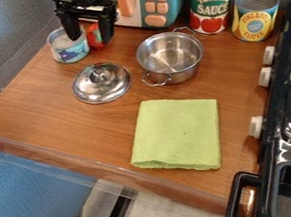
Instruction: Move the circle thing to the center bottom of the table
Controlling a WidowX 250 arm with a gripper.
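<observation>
At the near right corner, a black toy stove (271, 164) with pale round knobs is standing along the wooden table (63, 126), its curved black handle (231, 201) jutting out over the near edge. A folded lime-green cloth (177, 134) is lying flat across the lower middle of the table, taking up much of the center bottom and reaching close to the front edge.

Beyond the cloth, a shiny silver metal pot (171, 59) with two wire handles is sitting upright and uncovered. Farther back on the left, a small blue-and-white can (70, 52) is standing beside a small red-and-green object (96, 36), which is partly hidden. The black two-finger gripper (90, 38) is hanging down over these two, its fingers standing apart; whether it is touching either one, I cannot tell. Toward the back right, a yellow-and-blue can (255, 18) and a taller red-and-green can (211, 3) are standing near each other, and a teal toy microwave (173, 1) with peach buttons is resting behind.

The round silver metal lid (102, 83) is lying left of the pot, just beside it and apart from the cloth. It is resting knob up, its domed top gleaming with bright and dark reflections.
</observation>
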